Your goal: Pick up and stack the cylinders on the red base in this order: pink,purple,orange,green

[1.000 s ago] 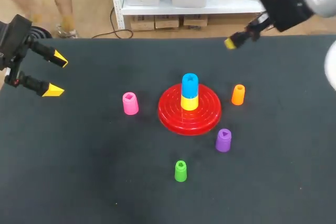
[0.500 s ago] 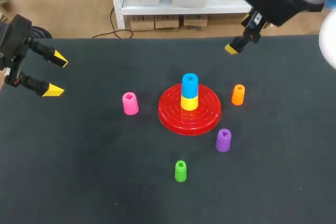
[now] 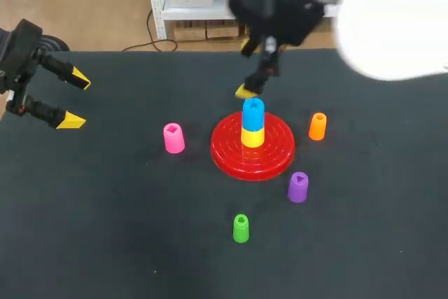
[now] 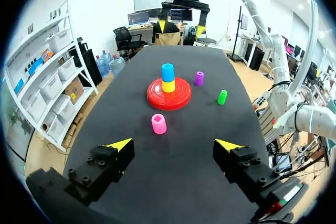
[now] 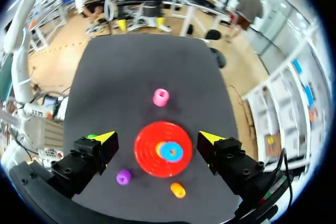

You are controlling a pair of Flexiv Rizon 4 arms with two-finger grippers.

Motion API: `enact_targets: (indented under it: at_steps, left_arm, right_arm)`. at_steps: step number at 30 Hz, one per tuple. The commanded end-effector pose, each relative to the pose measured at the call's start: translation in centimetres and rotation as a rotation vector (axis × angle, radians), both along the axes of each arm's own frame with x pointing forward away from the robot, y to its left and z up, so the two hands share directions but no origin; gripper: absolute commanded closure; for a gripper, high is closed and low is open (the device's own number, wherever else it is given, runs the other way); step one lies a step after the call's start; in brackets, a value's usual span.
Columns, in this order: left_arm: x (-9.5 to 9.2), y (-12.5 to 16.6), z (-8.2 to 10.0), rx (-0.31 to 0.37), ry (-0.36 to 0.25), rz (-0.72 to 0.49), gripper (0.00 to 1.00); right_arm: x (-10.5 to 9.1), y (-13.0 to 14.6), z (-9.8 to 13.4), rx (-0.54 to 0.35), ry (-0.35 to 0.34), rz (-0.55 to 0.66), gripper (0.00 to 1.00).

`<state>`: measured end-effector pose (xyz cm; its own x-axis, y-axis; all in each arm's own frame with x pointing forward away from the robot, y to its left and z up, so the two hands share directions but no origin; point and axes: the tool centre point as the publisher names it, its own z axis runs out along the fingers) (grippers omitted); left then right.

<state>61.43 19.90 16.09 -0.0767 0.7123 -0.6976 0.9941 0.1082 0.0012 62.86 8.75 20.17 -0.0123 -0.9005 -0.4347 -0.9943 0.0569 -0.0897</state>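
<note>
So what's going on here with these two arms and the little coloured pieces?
Two robot arms are set to stack small cylinders on the round red base. A yellow cylinder with a blue cylinder on it already stands there. The pink cylinder, purple cylinder, orange cylinder and green cylinder stand apart on the black table around it. The right gripper hangs above the base, fingers open; the left gripper is open near the table's left edge.

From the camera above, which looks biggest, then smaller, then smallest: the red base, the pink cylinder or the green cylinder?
1. Red base
2. Pink cylinder
3. Green cylinder, only slightly smaller than the pink; nearly alike.
</note>
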Motion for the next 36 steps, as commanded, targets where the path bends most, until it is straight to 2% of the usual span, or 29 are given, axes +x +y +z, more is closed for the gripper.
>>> enact_targets:
  at_steps: [1,14,17,19,21,25,28,31,36]
  left_arm:
    - [-0.1,0.0,-0.1,-0.002,-0.004,0.001,0.00]
    - [-0.1,0.0,-0.1,-0.002,-0.004,0.001,0.00]
    - [-0.1,0.0,-0.1,-0.002,-0.004,0.001,0.00]
    - [-0.1,0.0,-0.1,-0.002,-0.004,0.001,0.00]
    - [-0.1,0.0,-0.1,-0.002,-0.004,0.001,0.00]
    - [-0.1,0.0,-0.1,-0.002,-0.004,0.001,0.00]
    - [-0.1,0.0,-0.1,-0.002,-0.004,0.001,0.00]
    - [-0.1,0.0,-0.1,-0.002,-0.004,0.001,0.00]
    - [-0.1,0.0,-0.1,-0.002,-0.004,0.001,0.00]
  right_arm:
    - [0.2,3.6,-1.7,-0.047,0.213,0.205,0.00]
    - [0.1,3.5,-1.9,-0.055,0.211,0.197,0.00]
    - [-0.2,5.1,-2.3,-0.093,0.139,0.219,0.00]
    - [-0.3,6.5,-3.3,-0.159,0.113,0.246,0.00]
    - [-0.3,7.8,-3.8,-0.159,0.066,0.270,0.00]
    - [0.1,9.2,-5.2,-0.285,-0.066,0.275,0.00]
    - [0.5,9.9,-6.1,-0.362,-0.133,0.291,0.00]
    - [0.9,10.1,-7.1,-0.392,-0.124,0.303,0.00]
    - [1.3,10.4,-8.1,-0.393,-0.104,0.322,0.00]
